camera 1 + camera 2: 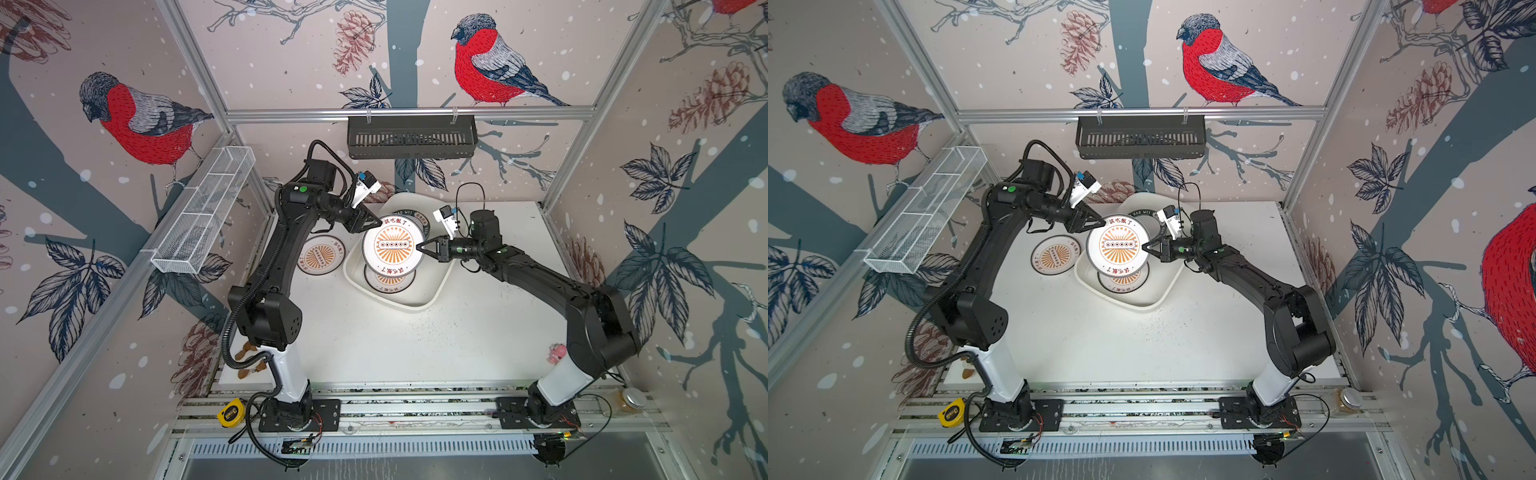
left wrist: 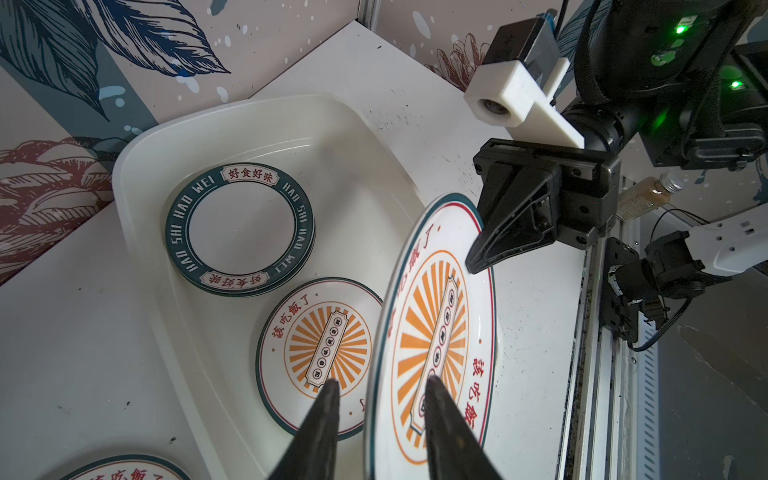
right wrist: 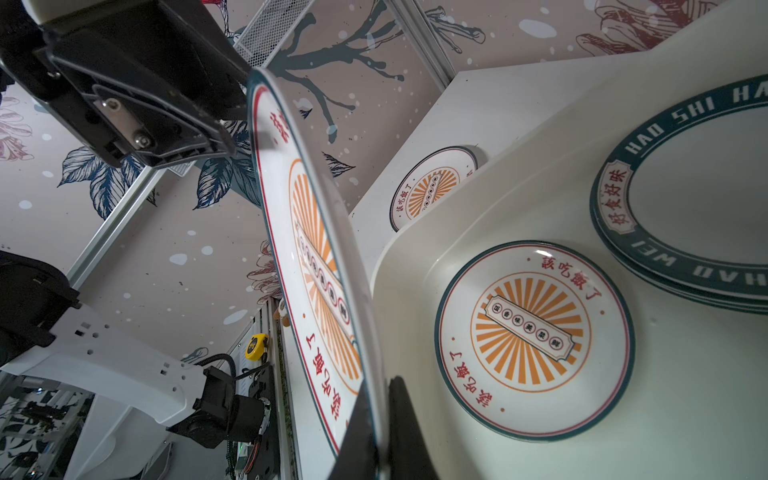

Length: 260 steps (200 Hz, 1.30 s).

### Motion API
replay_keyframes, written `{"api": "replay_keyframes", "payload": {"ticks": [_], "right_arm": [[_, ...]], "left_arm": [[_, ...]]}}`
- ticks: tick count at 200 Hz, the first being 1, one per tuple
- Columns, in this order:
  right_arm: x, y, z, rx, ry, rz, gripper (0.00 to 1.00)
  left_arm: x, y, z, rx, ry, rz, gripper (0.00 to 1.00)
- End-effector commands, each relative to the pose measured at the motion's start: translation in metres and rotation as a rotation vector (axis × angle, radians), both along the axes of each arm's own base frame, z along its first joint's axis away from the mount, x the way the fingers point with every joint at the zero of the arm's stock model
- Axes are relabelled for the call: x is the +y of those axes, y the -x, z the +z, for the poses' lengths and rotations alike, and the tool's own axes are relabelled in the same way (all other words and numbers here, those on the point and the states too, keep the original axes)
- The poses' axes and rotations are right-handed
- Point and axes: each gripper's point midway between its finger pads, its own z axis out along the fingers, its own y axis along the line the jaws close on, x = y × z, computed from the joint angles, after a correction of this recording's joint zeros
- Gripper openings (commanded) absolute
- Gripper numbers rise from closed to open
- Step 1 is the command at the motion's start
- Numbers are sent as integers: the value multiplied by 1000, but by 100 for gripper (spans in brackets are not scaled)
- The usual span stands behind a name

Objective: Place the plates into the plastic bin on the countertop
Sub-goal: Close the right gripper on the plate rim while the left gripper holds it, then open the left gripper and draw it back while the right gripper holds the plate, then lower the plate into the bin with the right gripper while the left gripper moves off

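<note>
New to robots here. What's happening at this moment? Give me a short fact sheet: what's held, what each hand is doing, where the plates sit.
Held: raised plate, orange sunburst, over the plastic bin
Right hand: shut on the raised plate's rim
Left hand: open, fingers astride the opposite rim
In bin: second sunburst plate; green-banded plates, stacked
Outside bin: third sunburst plate on the countertop

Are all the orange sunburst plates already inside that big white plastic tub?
No, one round white plate with an orange sunburst centre lies on the white countertop beside the white plastic tub.
</note>
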Motion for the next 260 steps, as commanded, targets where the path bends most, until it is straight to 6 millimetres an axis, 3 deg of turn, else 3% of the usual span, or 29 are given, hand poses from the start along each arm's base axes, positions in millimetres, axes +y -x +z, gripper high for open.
{"api": "replay_keyframes", "payload": {"ticks": [1,45,82,108,130,195,260], "right_arm": [[-5,-6,8,-25,-20,-15,1],[-24,-30,-10,10,50,-45,1],[-37,-60,-36,68,157,-94,1],[-38,-74,-56,122,228,-112,1],[-32,-80,-68,150,259,-124,2],[-8,-86,-104,255,377,-112,2],[8,-79,-114,363,358,-39,3]], "left_arm": [[2,-8,10,-59,0,37,51],[31,-38,21,-171,-77,266,70],[66,-51,28,-194,-82,478,76],[95,-50,31,-173,-34,618,80],[108,-41,35,-164,5,656,81],[102,-26,45,-162,67,626,82],[94,-23,48,-145,109,588,82]]}}
